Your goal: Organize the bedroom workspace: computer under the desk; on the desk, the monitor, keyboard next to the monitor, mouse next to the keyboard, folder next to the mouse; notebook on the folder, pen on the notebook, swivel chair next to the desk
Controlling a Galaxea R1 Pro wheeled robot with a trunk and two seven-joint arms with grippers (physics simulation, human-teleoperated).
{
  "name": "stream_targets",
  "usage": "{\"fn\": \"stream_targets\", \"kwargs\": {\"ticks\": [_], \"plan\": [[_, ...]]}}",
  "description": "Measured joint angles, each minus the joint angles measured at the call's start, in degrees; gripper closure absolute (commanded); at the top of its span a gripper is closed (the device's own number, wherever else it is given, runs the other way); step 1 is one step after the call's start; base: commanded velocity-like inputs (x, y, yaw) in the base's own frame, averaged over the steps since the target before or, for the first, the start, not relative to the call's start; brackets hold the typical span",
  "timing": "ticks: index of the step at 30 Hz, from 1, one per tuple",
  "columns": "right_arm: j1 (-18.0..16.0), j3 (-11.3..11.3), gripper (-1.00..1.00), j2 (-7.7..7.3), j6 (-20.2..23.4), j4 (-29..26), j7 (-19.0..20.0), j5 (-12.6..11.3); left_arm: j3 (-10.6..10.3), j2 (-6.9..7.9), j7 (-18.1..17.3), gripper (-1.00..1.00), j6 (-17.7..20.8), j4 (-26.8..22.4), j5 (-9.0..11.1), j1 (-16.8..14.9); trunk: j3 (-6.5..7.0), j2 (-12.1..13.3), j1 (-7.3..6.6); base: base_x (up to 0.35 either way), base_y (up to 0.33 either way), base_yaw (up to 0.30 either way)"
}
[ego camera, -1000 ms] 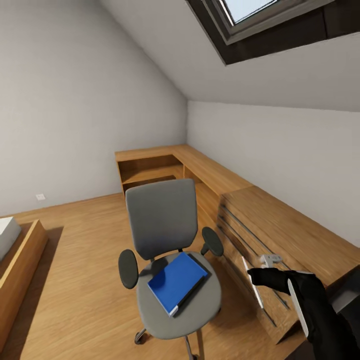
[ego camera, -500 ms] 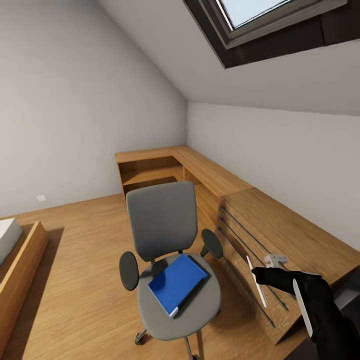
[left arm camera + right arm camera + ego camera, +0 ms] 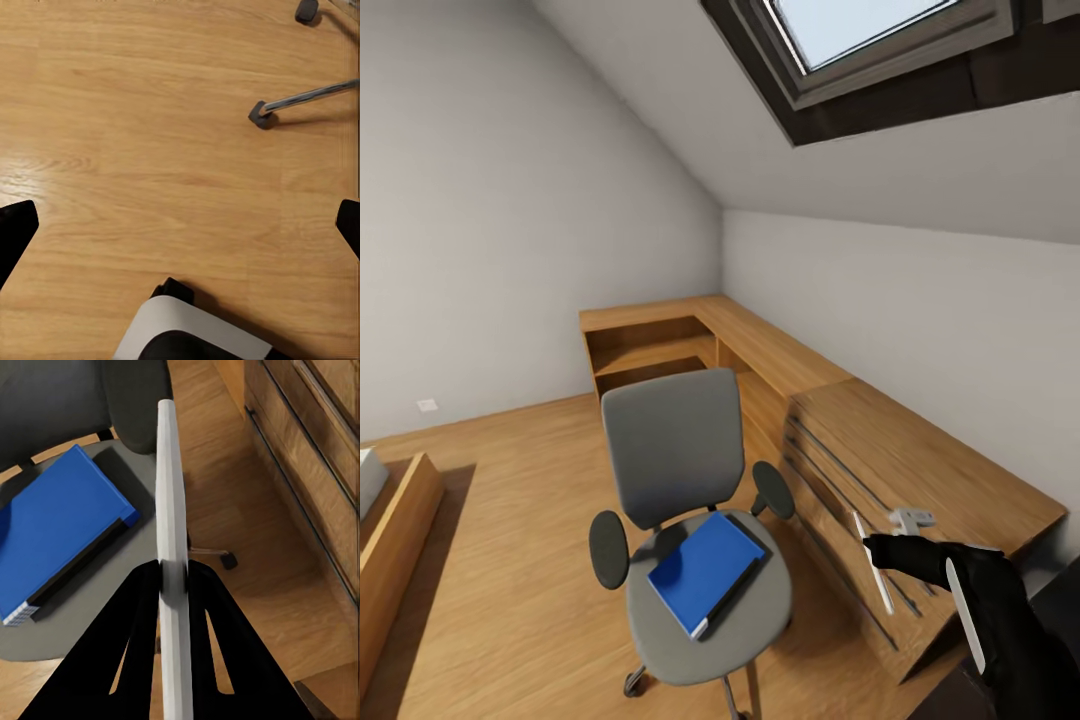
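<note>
**A:** What's on the chair?

**B:** The swivel chair (image 3: 690,520), grey with black armrests, stands low in the middle of the head view. A flat bright blue folder (image 3: 705,571) lies on its seat, turned at an angle, with a dark edge along one long side. The right wrist view shows the folder (image 3: 60,529) at its left, with its dark side edge in view.

**A:** And the grippers?

**B:** The right gripper (image 3: 173,574) is clamped on a thin white pen (image 3: 171,547) that stands up between its fingers. In the head view the pen (image 3: 872,563) sits at the lower right, beside the wooden drawer chest (image 3: 900,500). The left gripper's (image 3: 180,225) black fingertips sit far apart at the frame's two side edges, with only wooden floor (image 3: 150,150) and a chrome chair leg (image 3: 307,97) between them.

**A:** Anything changed from half a second back?

**B:** The whole head picture has slid left and down, so the camera moved. The folder lies on the seat as before.

**A:** Any shelves or drawers with things in them?

**B:** The open wooden shelf unit (image 3: 650,355) in the corner looks bare. The chest's drawers are closed.
</note>
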Motion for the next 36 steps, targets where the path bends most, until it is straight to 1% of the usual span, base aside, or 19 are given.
{"fn": "stream_targets", "kwargs": {"ticks": [4,9,12,14,15,18,19,20,21,26,27,29,31,33,36], "plan": [[0.02,0.0,1.0,0.02,-0.12,0.0,0.0,0.0,0.01,-0.03,0.0,-1.0,0.0,0.28,0.0,0.0,0.91,1.61,-0.88,0.0,0.0,-0.2],[0.02,0.0,1.0,0.06,-0.32,0.0,-0.04,0.0,0.0,-0.05,0.0,-1.0,-0.31,3.28,-0.03,0.0,2.05,3.62,-1.98,0.0,0.0,-0.209],[0.02,-0.57,1.0,0.04,-0.39,0.0,-0.04,0.03,0.0,-0.1,-0.01,-1.0,-2.62,4.92,-0.09,0.0,2.74,4.82,-2.64,0.0,0.0,-0.217],[0.01,-1.73,1.0,0.05,-0.42,0.0,-0.02,0.02,-0.02,-0.12,-0.04,-1.0,-4.29,5.46,-0.11,0.0,3.19,5.62,-3.08,0.0,0.0,-0.228],[0.01,-3.32,1.0,0.05,-0.45,0.0,-0.02,0.07,-0.05,-0.14,-0.12,-1.0,-5.85,6.03,-0.14,0.0,3.42,6.03,-3.3,0.0,0.0,-0.237],[0.03,-5.7,1.0,0.06,-0.45,0.0,-0.01,-0.01,-0.13,-0.43,-0.22,-1.0,-7.7,6.88,-0.62,0.0,4.08,7.23,-3.96,0.0,0.0,-0.243],[0.04,-6.37,1.0,0.06,-0.45,0.0,-0.02,-0.02,-0.17,-0.6,-0.24,-1.0,-8.18,7.11,-1.07,0.0,4.3,7.63,-4.18,0.0,0.0,-0.248],[0.04,-7.44,1.0,0.06,-0.46,0.0,-0.03,0.01,-0.24,-0.92,-0.27,-1.0,-8.94,7.43,-2.42,0.0,4.51,8.03,-4.4,0.0,0.0,-0.249],[0.04,-7.86,1.0,0.06,-0.45,0.0,-0.04,-0.04,-0.25,-1.05,-0.28,-1.0,-9.25,7.56,-3.33,-0.01,4.73,8.44,-4.62,0.0,0.0,-0.25],[0.05,-9.07,1.0,0.02,-0.44,0.0,-0.02,-0.06,-0.13,-1.53,-0.22,-1.0,-10.28,7.94,-8.52,-0.01,5.78,10.45,-5.72,0.0,0.0,-0.257],[0.05,-9.28,1.0,0.04,-0.44,0.0,-0.01,-0.06,-0.05,-1.63,-0.17,-1.0,-10.87,8.0,-10.1,-0.01,5.97,10.85,-5.94,0.0,0.0,-0.264],[0.05,-9.42,1.0,0.05,-0.44,0.0,-0.01,-0.07,0.03,-1.7,-0.14,-1.0,-11.64,8.08,-11.19,-0.01,6.36,11.65,-6.38,0.0,0.0,-0.265],[0.04,-9.51,1.0,0.05,-0.44,0.0,0.0,-0.07,0.07,-1.75,-0.12,-1.0,-12.31,8.13,-11.87,-0.01,6.74,12.46,-6.82,0.0,0.0,-0.25],[0.04,-9.59,1.0,0.06,-0.45,0.01,0.0,-0.07,0.11,-1.75,-0.13,-1.0,-12.89,8.16,-12.45,0.0,7.11,13.26,-7.26,0.0,0.0,-0.147],[0.03,-9.67,1.0,0.07,-0.45,0.01,0.0,-0.08,0.13,-1.74,-0.11,-1.0,-13.19,8.18,-12.76,0.0,7.65,14.46,-7.92,0.0,0.0,-0.085]]}}
